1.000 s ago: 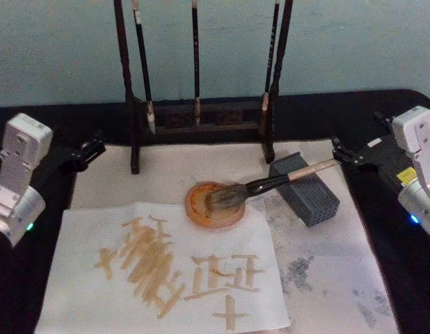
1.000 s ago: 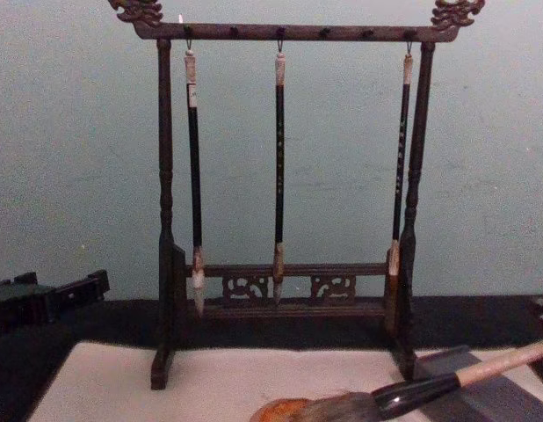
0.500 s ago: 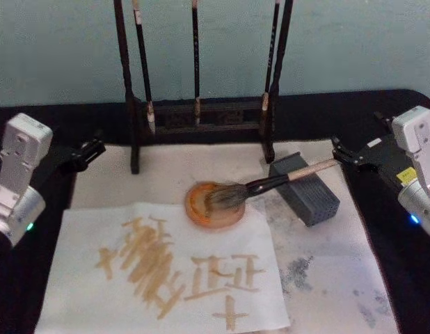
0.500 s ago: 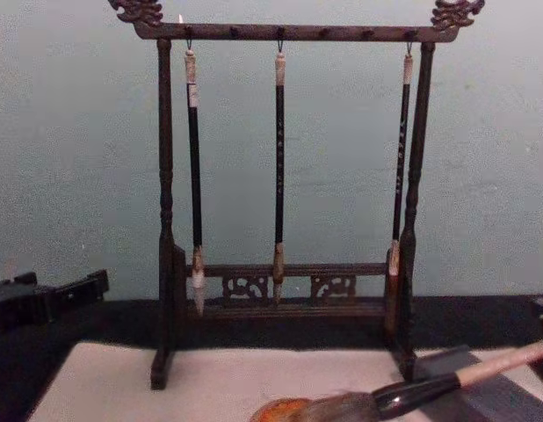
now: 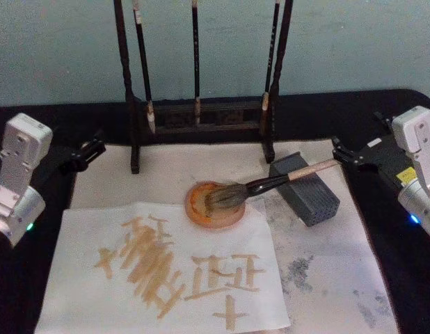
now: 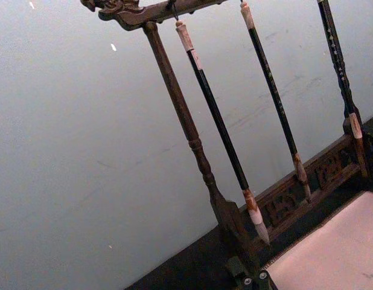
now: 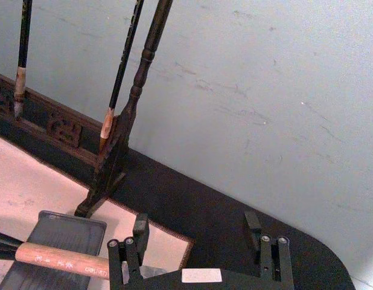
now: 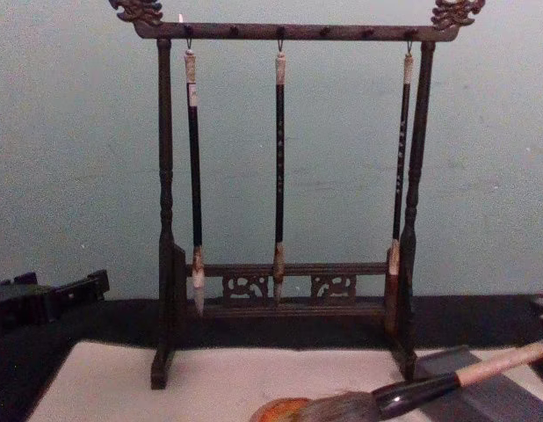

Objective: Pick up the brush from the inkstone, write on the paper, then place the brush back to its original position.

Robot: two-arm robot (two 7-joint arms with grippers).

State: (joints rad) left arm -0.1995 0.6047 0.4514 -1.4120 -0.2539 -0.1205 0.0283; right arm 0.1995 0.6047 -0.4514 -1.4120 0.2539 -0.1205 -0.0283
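Note:
The brush point(image 5: 271, 182) lies across the mat, its bushy bristles in the round orange inkstone point(image 5: 201, 212) and its pale handle propped on a grey block point(image 5: 312, 198). The chest view shows the brush point(image 8: 403, 396) low at the right. My right gripper point(image 5: 342, 153) hovers open just beyond the handle's end. In the right wrist view the handle point(image 7: 60, 258) passes behind one finger point(image 7: 140, 229), its end showing between the fingers of the right gripper point(image 7: 195, 220). The paper point(image 5: 159, 271), white with tan strokes, lies in front of the inkstone. My left gripper point(image 5: 90, 152) is parked open at the mat's left edge.
A dark wooden rack point(image 5: 201, 115) with three slim hanging brushes stands at the back of the off-white felt mat point(image 5: 333, 278), close behind the inkstone. The rack point(image 8: 289, 281) rises tall in the chest view. Black table surface borders the mat on both sides.

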